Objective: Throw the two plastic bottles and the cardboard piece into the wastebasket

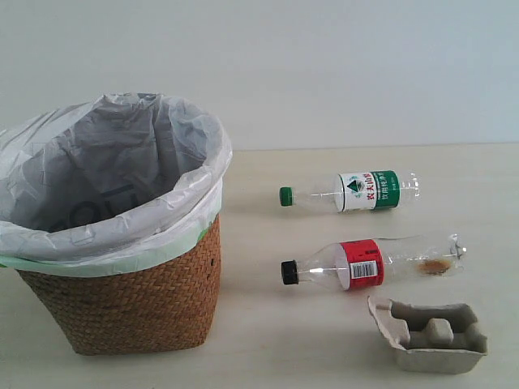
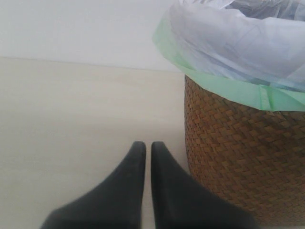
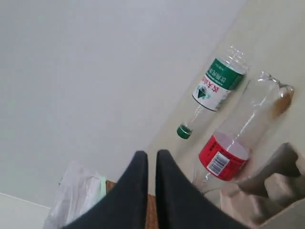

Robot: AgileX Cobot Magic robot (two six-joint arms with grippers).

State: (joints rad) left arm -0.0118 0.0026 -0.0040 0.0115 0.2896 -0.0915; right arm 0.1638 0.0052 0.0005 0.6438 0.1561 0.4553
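Note:
The wicker wastebasket (image 1: 130,308) with a white bag over its rim stands at the left of the table. To its right lie the green-capped bottle (image 1: 357,191) and, nearer, the black-capped bottle (image 1: 365,263) with a red label. The grey pulp cardboard piece (image 1: 430,334) sits at the front right. No gripper shows in the exterior view. My left gripper (image 2: 144,145) is shut and empty beside the wastebasket (image 2: 238,157). My right gripper (image 3: 147,155) is shut and empty, with the green-capped bottle (image 3: 214,88), the red-labelled bottle (image 3: 228,152) and the cardboard piece (image 3: 267,191) beyond it.
The light wooden table (image 1: 324,340) runs back to a plain white wall (image 1: 324,65). Bare tabletop (image 2: 71,119) lies beside the wastebasket in the left wrist view.

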